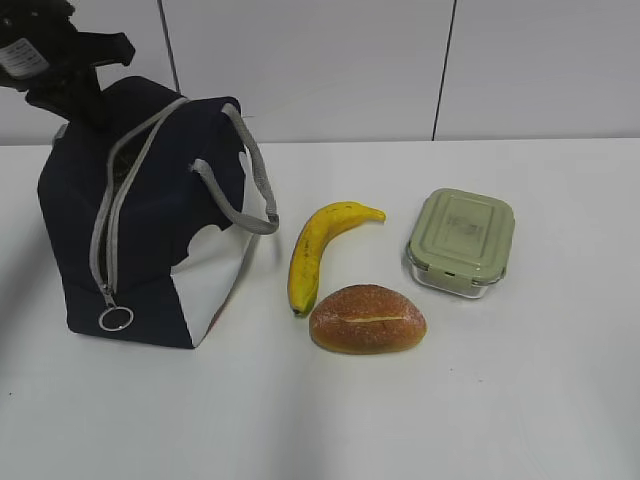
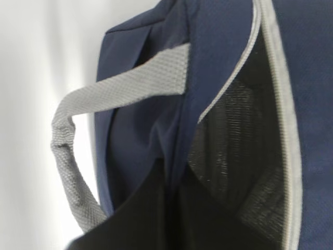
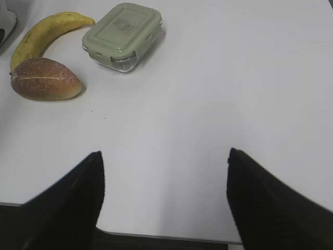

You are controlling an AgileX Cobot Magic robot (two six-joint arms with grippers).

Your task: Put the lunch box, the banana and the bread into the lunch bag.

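The navy lunch bag [image 1: 150, 220] stands at the left of the table, its zipper undone down to the ring pull [image 1: 116, 319]. My left gripper [image 1: 78, 100] is at the bag's top rear corner. In the left wrist view its jaws meet, shut on the navy fabric [image 2: 218, 47] beside the dark mesh-lined opening, at the left gripper [image 2: 171, 177]. The banana [image 1: 315, 250], bread [image 1: 367, 319] and green-lidded lunch box [image 1: 462, 240] lie on the table to the right of the bag. My right gripper [image 3: 164, 161] hangs open and empty, well short of the banana [image 3: 44, 31], bread [image 3: 46, 79] and lunch box [image 3: 122, 34].
Grey strap handles [image 1: 250, 190] droop over the bag's right side, and one loops out at the left of the wrist view [image 2: 67, 156]. A white wall [image 1: 400, 60] rises behind the table. The table's near edge [image 3: 166, 238] runs just under my right fingers.
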